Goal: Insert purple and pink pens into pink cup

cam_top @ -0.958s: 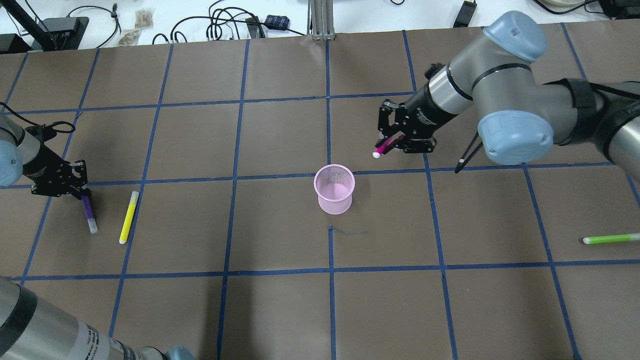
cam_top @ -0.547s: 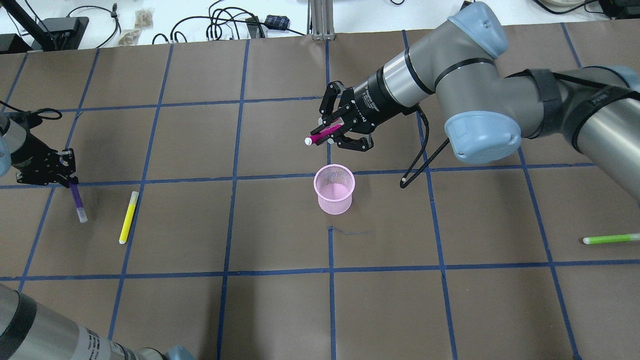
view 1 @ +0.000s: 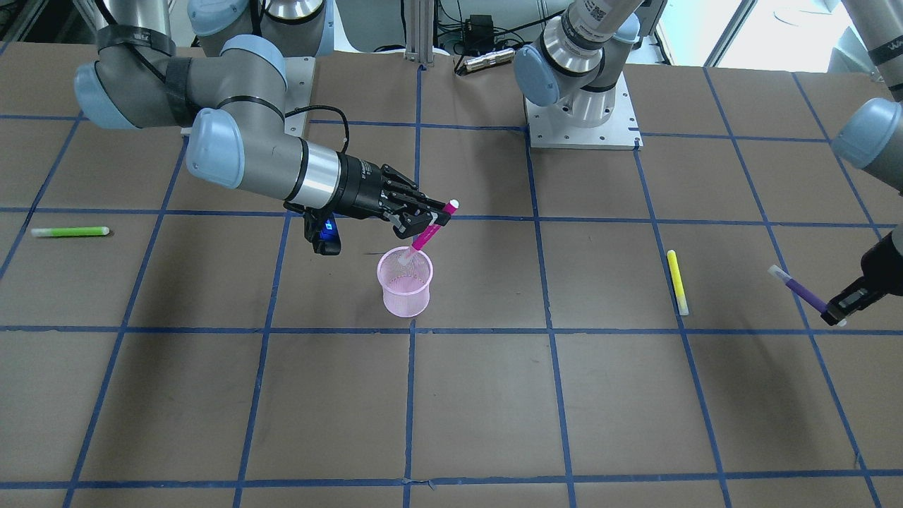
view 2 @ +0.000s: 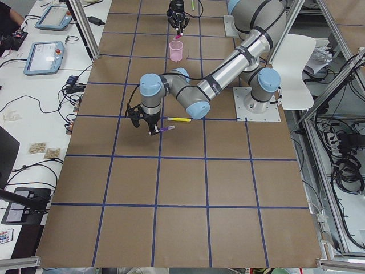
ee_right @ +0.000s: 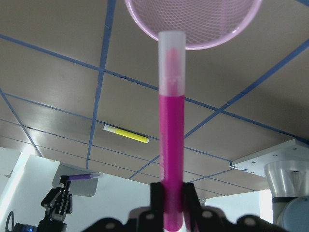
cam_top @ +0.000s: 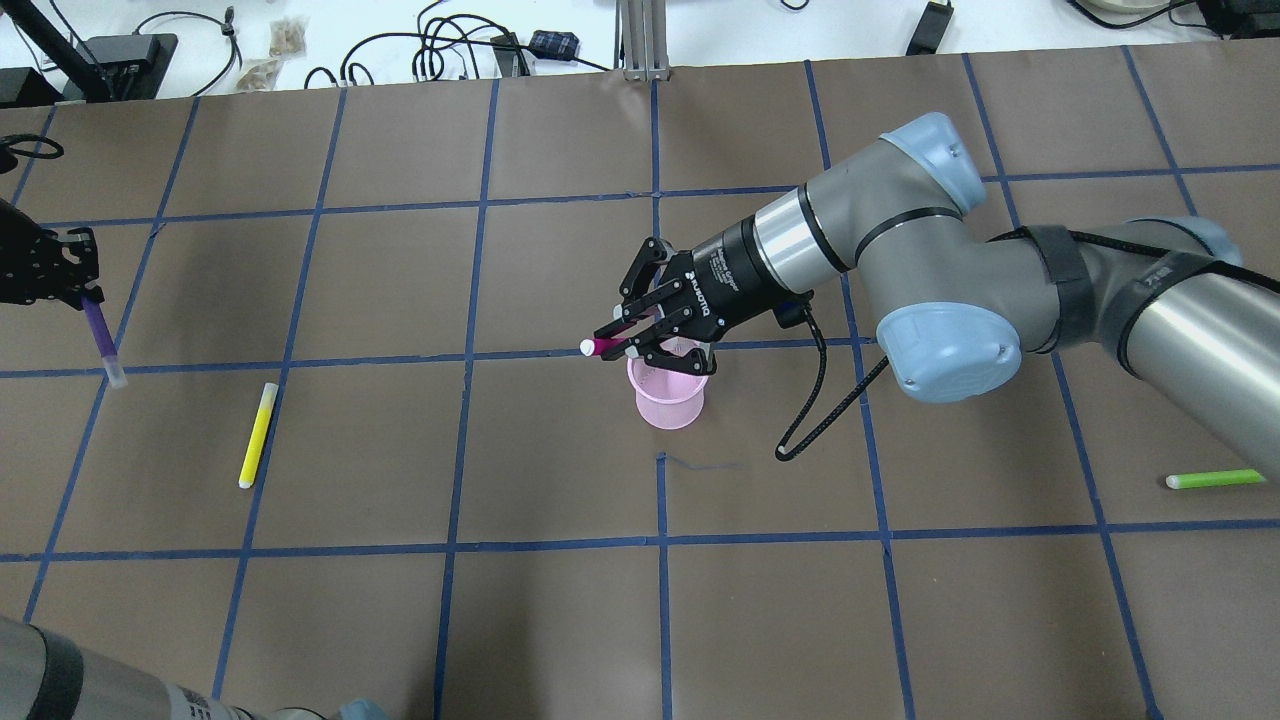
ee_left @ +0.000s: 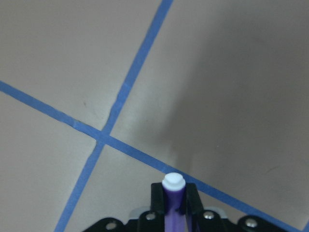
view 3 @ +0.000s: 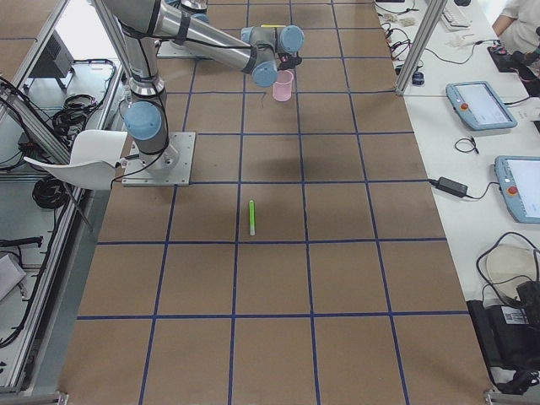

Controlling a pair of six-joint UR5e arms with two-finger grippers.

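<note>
At right gripper [view 1: 425, 221]: clamped tight on pink pen [view 1: 430, 227], tilted, lower end over pink cup [view 1: 404, 295] mouth. At left gripper [view 1: 841, 310]: clenched on purple pen [view 1: 801, 288], held in air, well apart from cup.

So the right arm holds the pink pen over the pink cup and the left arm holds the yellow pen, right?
No. The left gripper holds the purple pen; the yellow pen lies loose on the table, as the front-facing view shows. The rest is right.
</note>
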